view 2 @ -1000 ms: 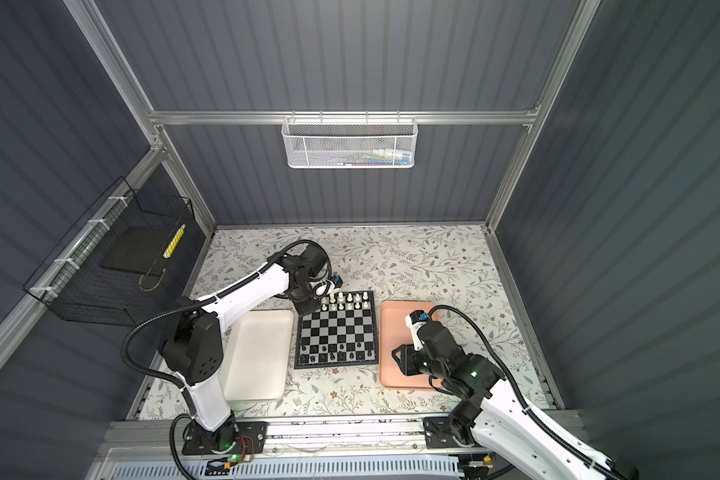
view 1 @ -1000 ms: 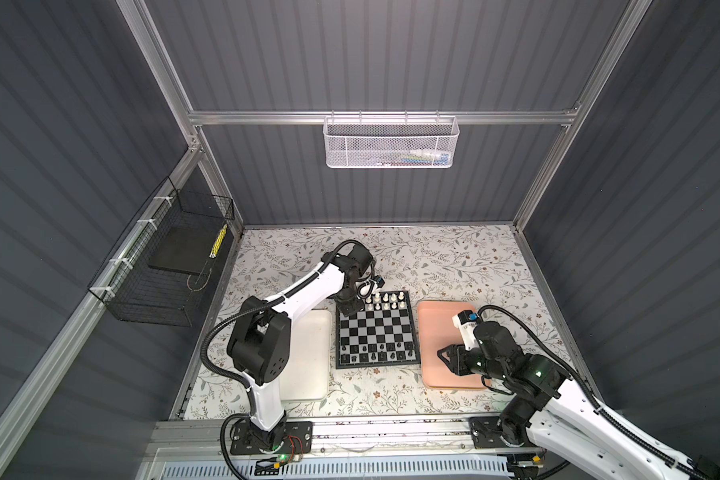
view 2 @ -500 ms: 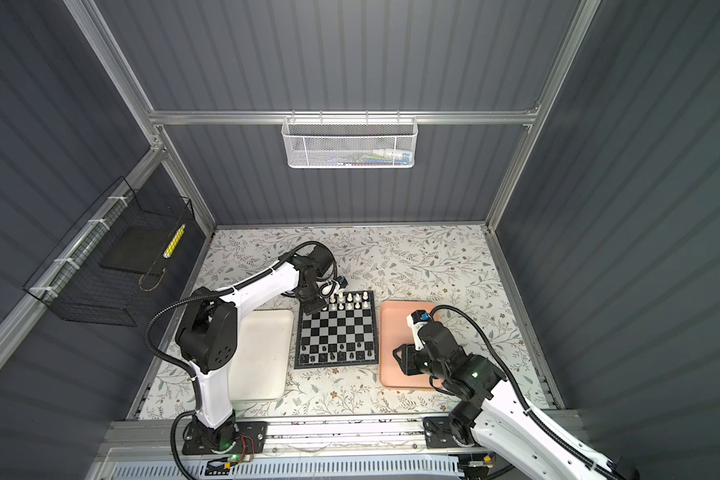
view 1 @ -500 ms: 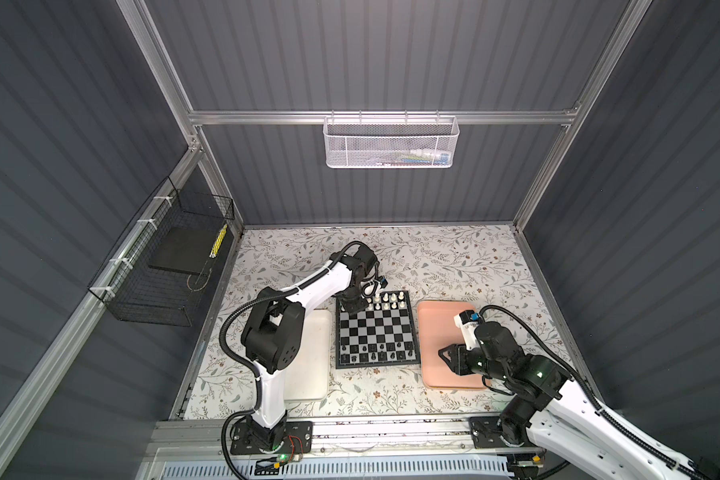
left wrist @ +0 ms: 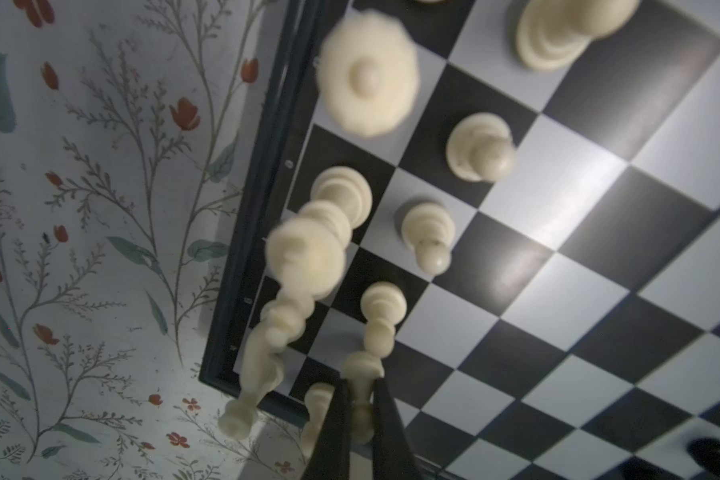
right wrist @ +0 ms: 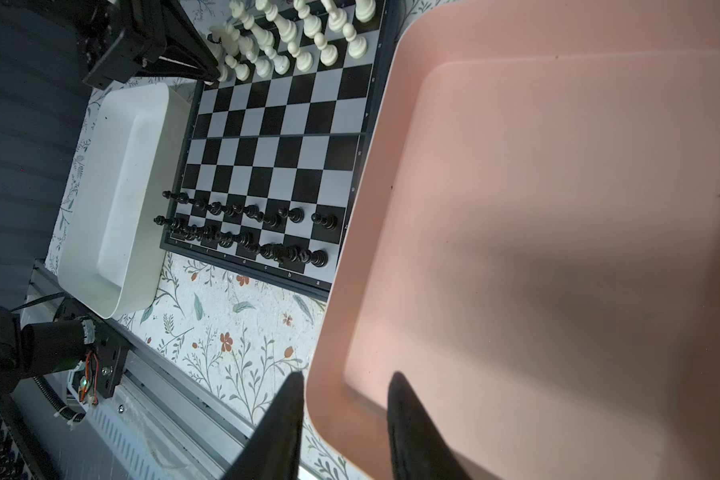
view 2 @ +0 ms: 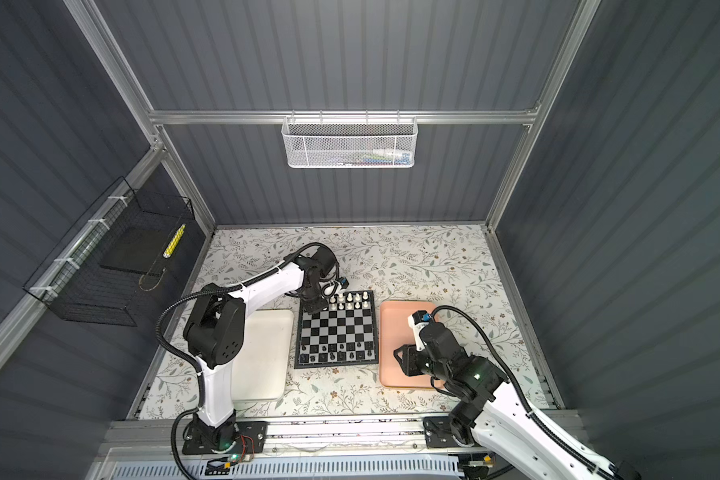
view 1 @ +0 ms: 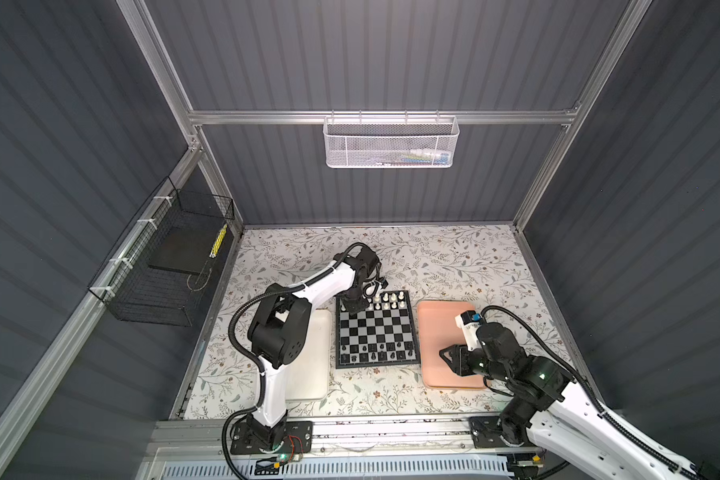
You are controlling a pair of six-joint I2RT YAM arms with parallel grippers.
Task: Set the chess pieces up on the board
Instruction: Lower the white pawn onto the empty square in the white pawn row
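The board (view 1: 377,328) (view 2: 336,328) lies mid-table between two trays. Cream-white chess pieces (view 1: 387,301) (right wrist: 292,41) fill its far rows, and black chess pieces (view 1: 375,351) (right wrist: 246,224) its near rows. My left gripper (view 1: 355,307) (left wrist: 360,388) reaches down at the board's far-left corner. It is shut on a small cream-white piece (left wrist: 362,368), which is pinched between the dark fingers (left wrist: 334,428). My right gripper (view 1: 447,357) (right wrist: 348,376) hovers open over the near-left corner of the salmon-pink tray (view 1: 441,328) (right wrist: 558,208), holding nothing.
A plain white tray (view 1: 312,357) (view 2: 267,353) sits left of the board, partly under the left arm. A black wire basket (view 1: 163,266) hangs on the left wall and a white mesh basket (view 1: 391,141) on the back rail. Floral tablecloth surrounds the board.
The left arm's elbow has swung right toward the board while its gripper stays low at the far-left corner. The right arm has not moved.
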